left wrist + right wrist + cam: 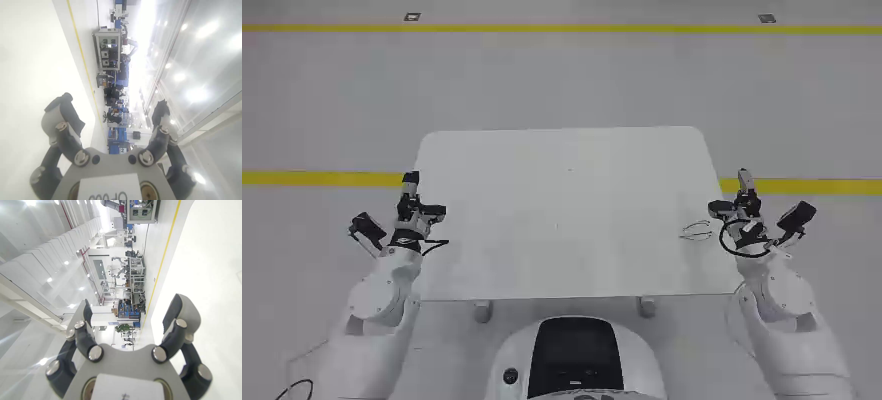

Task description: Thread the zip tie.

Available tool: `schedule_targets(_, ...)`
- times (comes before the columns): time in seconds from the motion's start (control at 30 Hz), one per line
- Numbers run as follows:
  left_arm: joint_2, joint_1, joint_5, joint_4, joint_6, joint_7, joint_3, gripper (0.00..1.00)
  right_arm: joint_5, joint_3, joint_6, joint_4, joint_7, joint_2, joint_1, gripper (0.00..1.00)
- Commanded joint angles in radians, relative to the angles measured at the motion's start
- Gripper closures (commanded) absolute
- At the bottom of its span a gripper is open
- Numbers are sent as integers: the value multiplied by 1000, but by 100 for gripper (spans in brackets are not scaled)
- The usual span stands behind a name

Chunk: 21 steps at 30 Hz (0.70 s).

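Note:
A thin pale zip tie (697,230) lies looped on the white table (562,210), close to its right edge. My right gripper (746,184) is held just off that edge, a short way right of the tie, pointing away from me. In its own wrist view the right gripper (132,309) stands open with nothing between its fingers. My left gripper (409,186) is held off the table's left edge, far from the tie. The left gripper (113,106) is open and empty in its wrist view.
The white tabletop has rounded corners and bare surface across its middle and back. A yellow floor line (302,178) runs behind both arms. A black cable (734,243) loops at the right wrist. Work cells stand far off in the hall.

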<state>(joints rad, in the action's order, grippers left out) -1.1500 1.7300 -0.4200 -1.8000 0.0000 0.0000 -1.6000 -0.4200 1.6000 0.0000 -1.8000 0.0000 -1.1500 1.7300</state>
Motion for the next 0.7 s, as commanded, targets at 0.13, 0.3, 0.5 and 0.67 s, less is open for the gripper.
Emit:
schedule_targets(0.13, 0, 0, 0, 0, 0, 0, 0, 22, 0, 0, 0, 0, 0, 0, 0, 22)
schedule_targets(0.3, 0, 0, 0, 0, 0, 0, 0, 0, 0, 0, 0, 0, 0, 0, 0, 0)
schedule_targets(0.5, 0, 0, 0, 0, 0, 0, 0, 0, 92, 22, 48, 0, 33, 7, -44, 0)
schedule_targets(0.67, 0, 0, 0, 0, 0, 0, 0, 0, 287, -2, 210, 4, 136, 20, -143, 0)
